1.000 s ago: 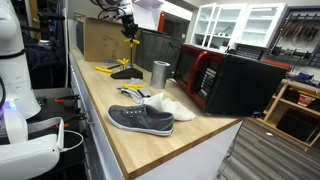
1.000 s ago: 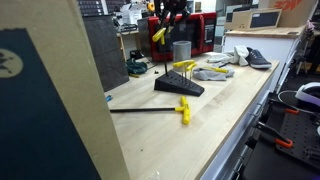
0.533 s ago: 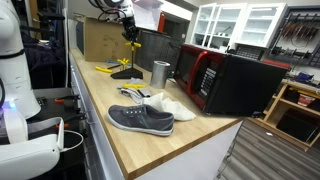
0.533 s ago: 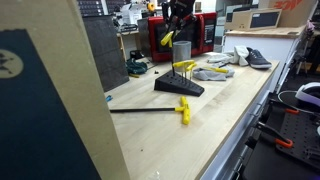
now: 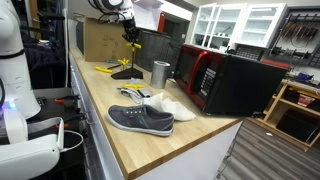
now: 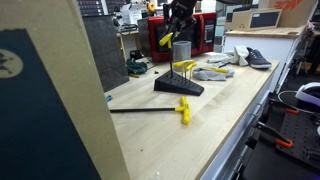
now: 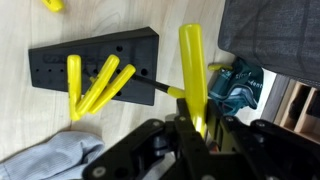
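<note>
box (image 5: 100,40): cardboard, standing behind the block in an exterior view, at the far end of the worktop (image 5: 150,150).
block (image 5: 125,74): black, lying flat on the worktop; every place below is told from it. The wrist view shows holes in its top.
handles (image 7: 95,85): three yellow ones stuck in the block, leaning close together and fanning out from it in the wrist view.
claw (image 5: 130,33): hangs in the air above the block, clear of it. Its fingers pinch the tool between them, seen close up in the wrist view.
tool (image 7: 192,70): a yellow handle gripped at one end, the rest jutting out past the fingertips. It is tilted, above the block, and its black shaft reaches down to the block's top.
shoe (image 5: 140,119): grey with a white sole, well apart from the block, toward the near end of the worktop.
cup (image 5: 160,72): metal, upright, just beside the block on its microwave side.
cloth (image 5: 168,105): white and crumpled, just behind the shoe, farther from the block than the cup.
microwave (image 5: 225,80): red and black, beyond the cup as seen from the block.
rod (image 6: 150,110): a thin black shaft with a yellow cross-handle, lying flat on the worktop near the block, on the side away from the cup.
</note>
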Controlling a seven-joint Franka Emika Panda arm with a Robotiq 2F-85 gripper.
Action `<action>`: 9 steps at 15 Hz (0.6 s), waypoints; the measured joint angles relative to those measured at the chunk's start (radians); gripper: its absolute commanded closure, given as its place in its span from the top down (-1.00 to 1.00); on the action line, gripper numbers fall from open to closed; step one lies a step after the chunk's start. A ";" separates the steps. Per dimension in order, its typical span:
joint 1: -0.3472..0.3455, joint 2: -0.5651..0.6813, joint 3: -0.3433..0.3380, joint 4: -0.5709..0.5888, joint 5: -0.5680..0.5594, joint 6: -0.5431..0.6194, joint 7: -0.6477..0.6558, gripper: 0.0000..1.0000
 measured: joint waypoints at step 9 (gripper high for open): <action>0.016 -0.002 -0.002 -0.011 0.094 0.023 -0.004 -0.89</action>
